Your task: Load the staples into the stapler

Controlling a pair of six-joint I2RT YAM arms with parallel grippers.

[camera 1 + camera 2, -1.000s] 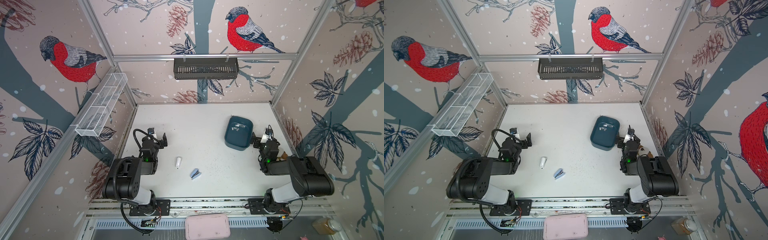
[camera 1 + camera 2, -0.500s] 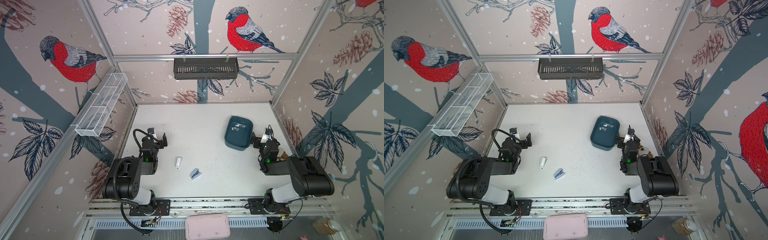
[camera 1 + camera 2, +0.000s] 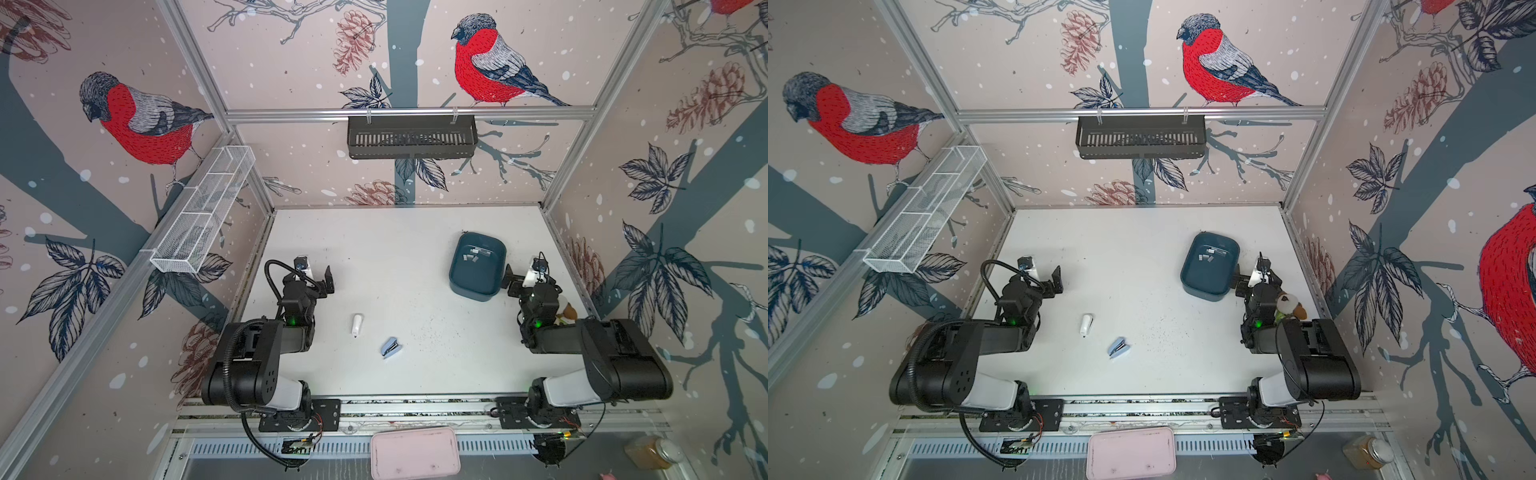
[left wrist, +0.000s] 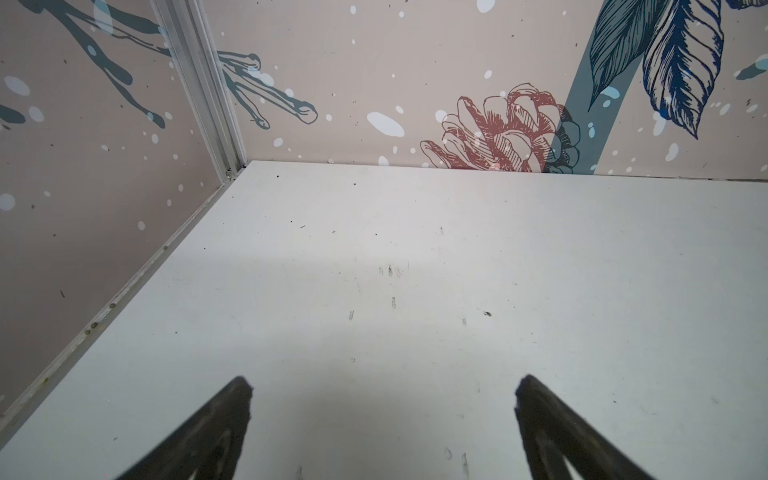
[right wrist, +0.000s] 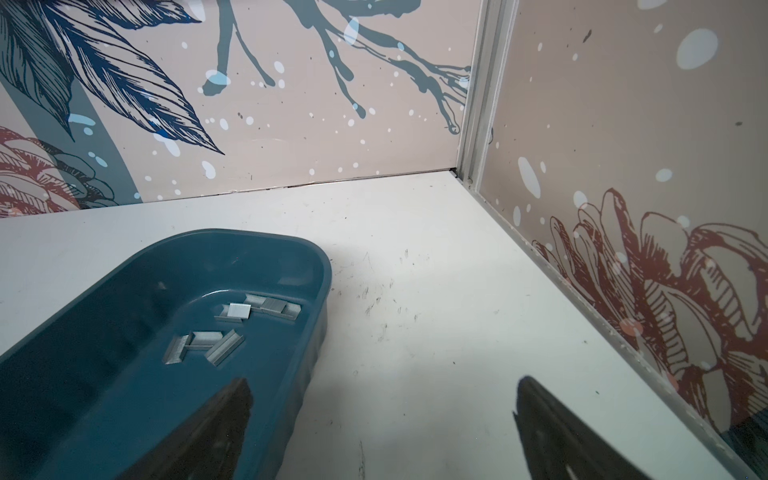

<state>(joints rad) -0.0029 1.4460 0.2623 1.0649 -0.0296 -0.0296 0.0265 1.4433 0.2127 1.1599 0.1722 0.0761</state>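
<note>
A small light-blue stapler (image 3: 390, 347) (image 3: 1118, 347) lies on the white table near the front middle. The staples (image 3: 473, 254) (image 3: 1209, 254) (image 5: 232, 328) are several short silvery strips lying loose in a teal tray (image 3: 473, 296) (image 3: 1204, 296) (image 5: 320, 257) at the right. My right gripper (image 3: 521, 278) (image 3: 1248, 280) (image 5: 383, 384) stands open just right of the tray, with one finger over the tray's near end and nothing held. My left gripper (image 3: 318, 276) (image 3: 1044, 278) (image 4: 384, 382) is open over bare table at the left, well apart from the stapler.
A small white object (image 3: 356, 325) lies left of the stapler. A black basket (image 3: 411, 137) hangs on the back wall and a white wire basket (image 3: 203, 208) on the left wall. A pink box (image 3: 415, 453) sits below the front rail.
</note>
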